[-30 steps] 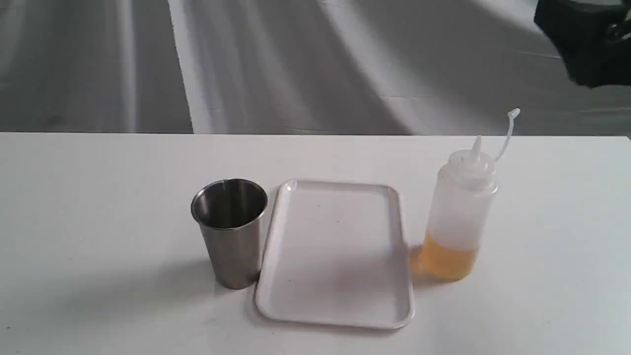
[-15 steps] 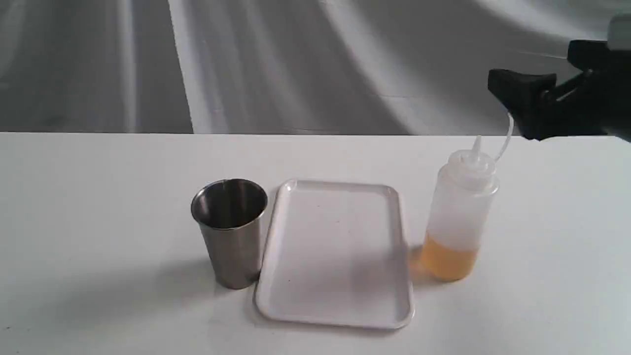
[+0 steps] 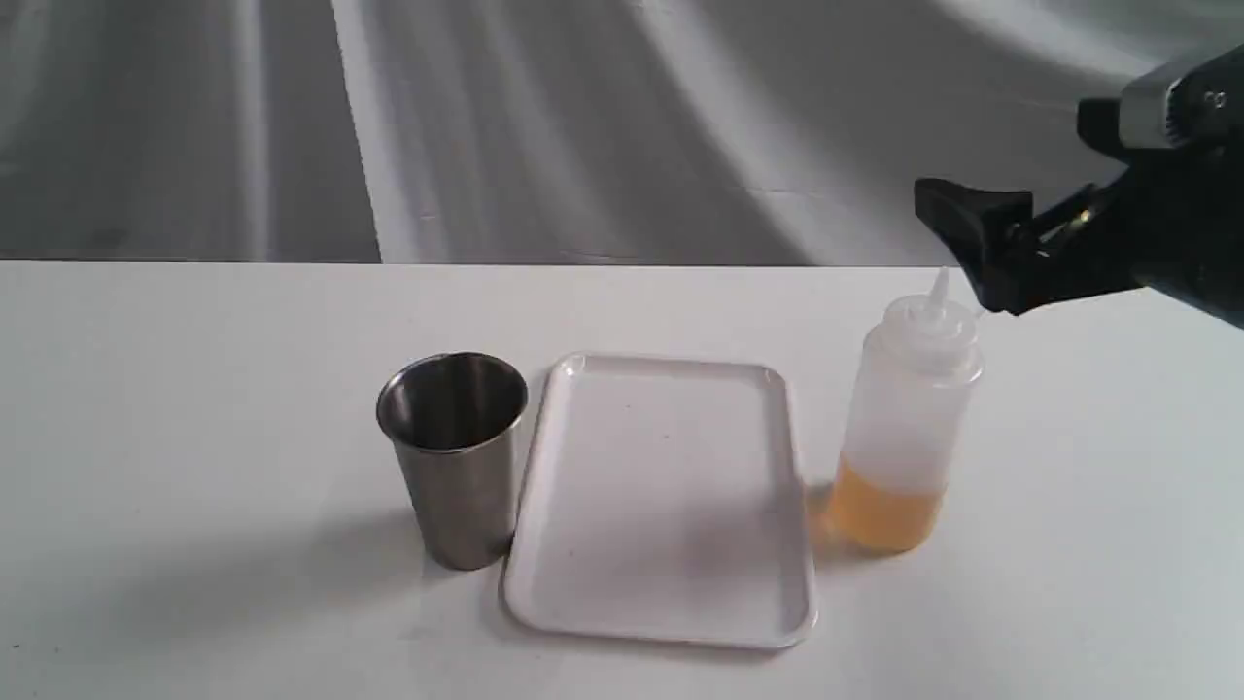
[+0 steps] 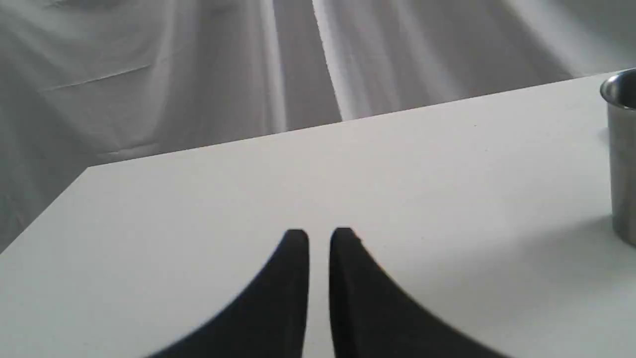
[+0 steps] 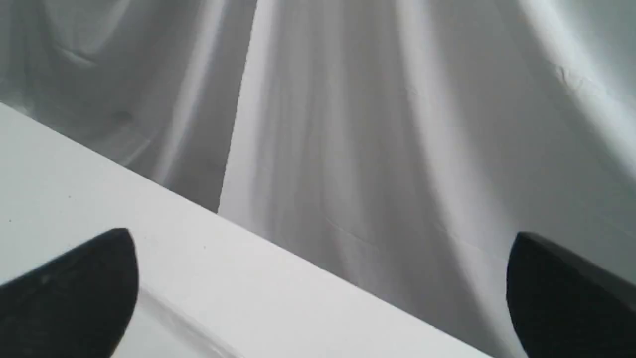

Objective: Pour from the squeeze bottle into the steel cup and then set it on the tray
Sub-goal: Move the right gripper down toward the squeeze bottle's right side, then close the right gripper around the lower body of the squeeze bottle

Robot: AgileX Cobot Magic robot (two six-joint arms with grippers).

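**Item 1 – squeeze bottle** (image 3: 909, 428): upright on worktop (image 3: 194, 437), just beside the tray's right edge in ext. view. Nozzle is up and amber liquid fills the lower part only. Not gripped, not lifted.

**Item 2 – steel cup** (image 3: 455, 457): upright, close by the tray's left edge; whether contact is made cannot be told. Interior is dark and no liquid can be made out.

**Item 3 – tray** (image 3: 661, 637): laid flat between cup & bottle. Nothing is set on it.

**Item 4 – right tool** (image 5: 320, 241): fingers spread wide, nothing between them. In ext. view it is seen up by the nozzle, above & to its right. No contact w/ the bottle is shown.

**Item 5 – left tool** (image 4: 319, 233): fingers drawn nearly together w/ a thin slit left, nothing pinched. Held low over bare worktop, well apart from the cup.

**Status:** no step is judged done.
- Outstanding: grasp of bottle, carry over cup, tilt/squeeze, placement on tray.
- Stage is judged as approach to grasp, by the right tool.
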